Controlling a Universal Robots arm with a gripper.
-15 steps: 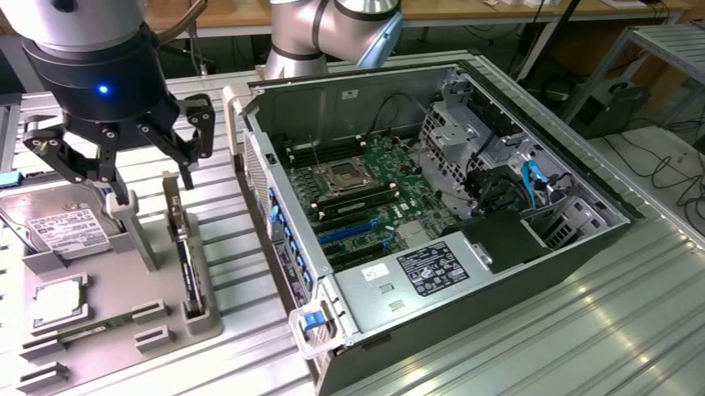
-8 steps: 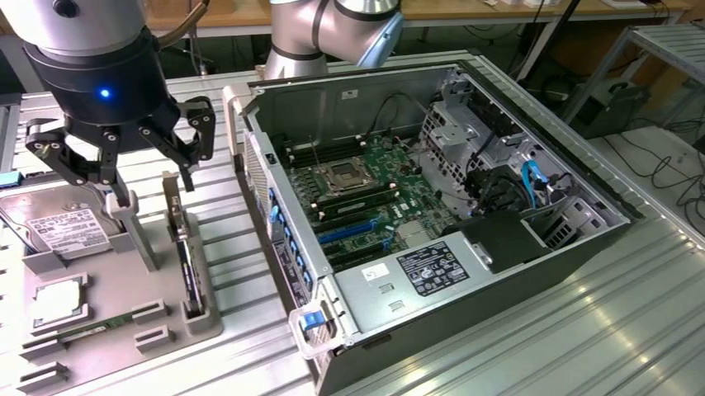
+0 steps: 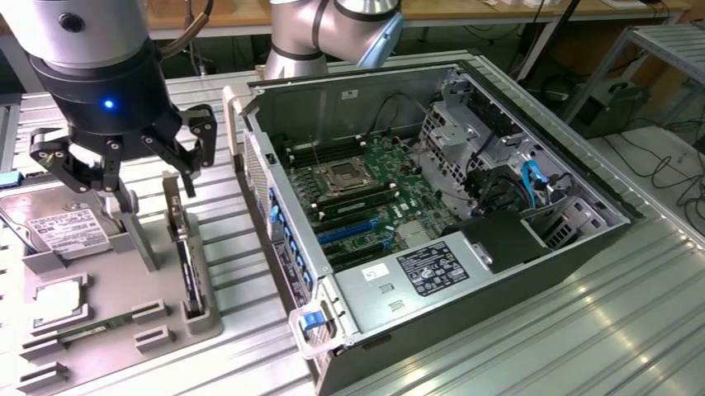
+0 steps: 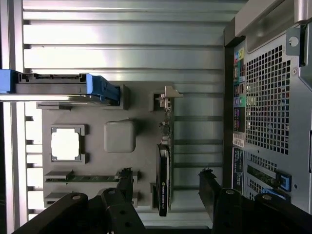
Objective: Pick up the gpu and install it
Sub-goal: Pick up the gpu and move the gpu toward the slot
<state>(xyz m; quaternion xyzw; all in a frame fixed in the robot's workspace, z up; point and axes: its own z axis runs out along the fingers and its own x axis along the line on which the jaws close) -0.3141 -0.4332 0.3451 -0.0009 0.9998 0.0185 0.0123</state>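
Note:
The gpu [image 3: 183, 247] stands on its edge in a slot of the grey holder tray [image 3: 111, 289], at the exterior view's left. The wrist view looks down on the gpu [image 4: 164, 165] edge-on, its silver bracket [image 4: 168, 95] at one end. My gripper [image 3: 132, 177] hangs open above the tray, a little over the card and apart from it. Seen from the wrist, the gripper [image 4: 165, 187] has one black finger on each side of the card's line, and nothing is held. The open computer case [image 3: 441, 198] lies to the exterior view's right of the tray, its motherboard [image 3: 364, 198] exposed.
On the tray also sit a silver hard drive [image 3: 61, 227], a square processor [image 3: 55, 307] and a narrow memory stick [image 3: 94, 327]. A grey post [image 3: 134, 239] rises beside the gpu. The case's rear wall [image 4: 268, 97] stands close to the tray. Ribbed metal table [image 3: 573, 330] surrounds both.

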